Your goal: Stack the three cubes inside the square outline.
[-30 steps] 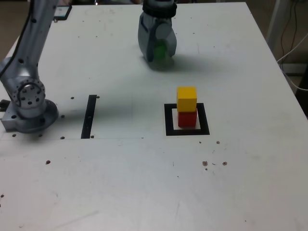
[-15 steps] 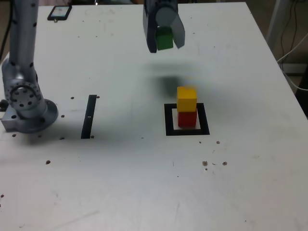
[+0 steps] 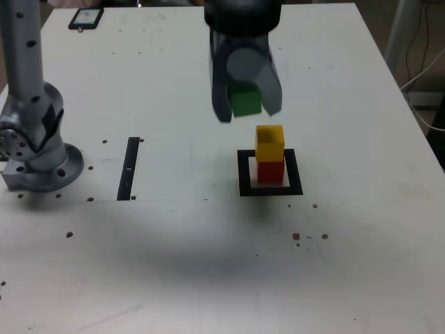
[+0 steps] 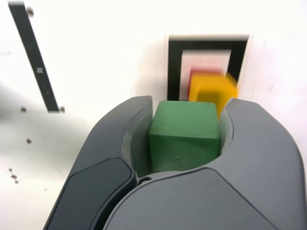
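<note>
I had the gripper in the air with its jaws pinching the green cube, clear of the tabletop. The yellow cube sat on the red cube inside the square outline, nearer the tabletop's right edge in the exterior view, just beside and below the held cube.

White table: square outline, black strip, phone.
</note>
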### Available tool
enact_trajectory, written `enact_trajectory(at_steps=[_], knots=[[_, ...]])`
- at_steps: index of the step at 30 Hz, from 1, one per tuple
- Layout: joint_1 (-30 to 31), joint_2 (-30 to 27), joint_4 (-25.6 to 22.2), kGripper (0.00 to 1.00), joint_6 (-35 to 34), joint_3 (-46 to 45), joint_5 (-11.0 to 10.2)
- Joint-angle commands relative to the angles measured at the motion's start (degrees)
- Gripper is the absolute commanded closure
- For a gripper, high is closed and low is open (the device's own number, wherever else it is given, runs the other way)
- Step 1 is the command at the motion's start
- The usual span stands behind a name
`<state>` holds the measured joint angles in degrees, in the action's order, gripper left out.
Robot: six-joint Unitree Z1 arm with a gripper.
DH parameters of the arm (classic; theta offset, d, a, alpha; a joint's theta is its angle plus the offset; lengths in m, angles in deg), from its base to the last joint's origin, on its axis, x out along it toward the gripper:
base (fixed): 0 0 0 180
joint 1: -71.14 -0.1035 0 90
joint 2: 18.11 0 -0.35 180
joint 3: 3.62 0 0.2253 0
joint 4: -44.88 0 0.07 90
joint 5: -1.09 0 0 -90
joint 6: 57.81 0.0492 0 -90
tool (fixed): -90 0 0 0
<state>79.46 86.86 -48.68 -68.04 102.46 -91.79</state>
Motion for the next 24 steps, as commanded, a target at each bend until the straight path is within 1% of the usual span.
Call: enact_trajectory(at_steps=[1, 5, 13, 24], knots=[[0.8, 1.2, -0.2, 0.88, -1.2, 0.7, 0.2], [1.2, 2.7, 0.1, 0.88, -1.6, 1.6, 0.1], [1.2, 4.9, 1.0, 0.88, -1.7, 2.7, -2.2], [1.0, 7.6, 1.6, 0.88, -1.5, 4.5, -2.6]])
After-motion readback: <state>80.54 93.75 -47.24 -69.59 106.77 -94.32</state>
